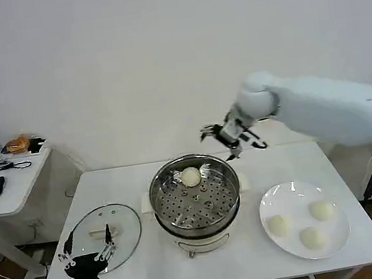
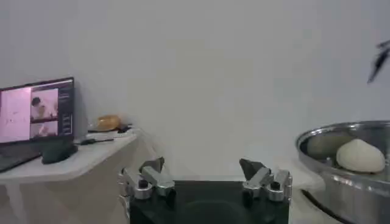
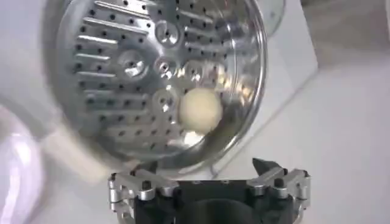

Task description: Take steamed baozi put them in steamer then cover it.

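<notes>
One baozi [image 1: 190, 176] lies on the perforated tray at the far side of the steamer [image 1: 195, 195], which stands mid-desk. The right gripper [image 1: 233, 137] hangs above the desk's far edge, just beyond the steamer's far rim, released and holding nothing; in the right wrist view the bun [image 3: 200, 109] sits inside the pot ahead of the spread fingers. Three more baozi [image 1: 311, 223] rest on the white plate [image 1: 276, 201] toward the desk's right edge, well apart from that gripper. The cover [image 1: 107, 235] lies flat near the left front corner, with the left gripper [image 1: 86, 254] over its near rim, fingers apart and empty.
</notes>
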`<state>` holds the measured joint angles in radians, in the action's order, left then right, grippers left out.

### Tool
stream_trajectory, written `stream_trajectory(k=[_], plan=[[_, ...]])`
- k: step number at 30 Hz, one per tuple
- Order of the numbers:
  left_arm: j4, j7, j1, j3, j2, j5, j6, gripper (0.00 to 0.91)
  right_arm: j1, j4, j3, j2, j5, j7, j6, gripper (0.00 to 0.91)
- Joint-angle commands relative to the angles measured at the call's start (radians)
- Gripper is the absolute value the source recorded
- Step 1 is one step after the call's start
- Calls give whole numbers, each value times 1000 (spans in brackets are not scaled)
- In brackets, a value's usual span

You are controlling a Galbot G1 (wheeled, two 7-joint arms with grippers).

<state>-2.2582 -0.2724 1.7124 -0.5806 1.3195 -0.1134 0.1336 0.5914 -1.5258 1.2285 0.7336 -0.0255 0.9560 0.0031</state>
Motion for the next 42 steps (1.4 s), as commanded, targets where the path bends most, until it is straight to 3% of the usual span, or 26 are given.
stream_trajectory(k=[1, 9, 16, 22, 42], plan=[[-4, -4, -7, -6, -9, -32, 17, 907, -84, -208, 3, -340, -34, 0, -154, 907], [5, -4, -21, -19, -25, -31, 21, 907, -353, -247, -120, -397, -38, -7, -210, 907], [16, -3, -18, -22, -20, -28, 20, 907, -580, -269, -240, -418, 21, -15, -241, 907], [26, -4, -20, -19, -13, -26, 19, 907, -658, -228, -296, -378, 46, -23, -241, 907], [28, -1, -13, -33, -7, -23, 17, 907, -691, -9, -307, -188, 93, -61, -233, 907]])
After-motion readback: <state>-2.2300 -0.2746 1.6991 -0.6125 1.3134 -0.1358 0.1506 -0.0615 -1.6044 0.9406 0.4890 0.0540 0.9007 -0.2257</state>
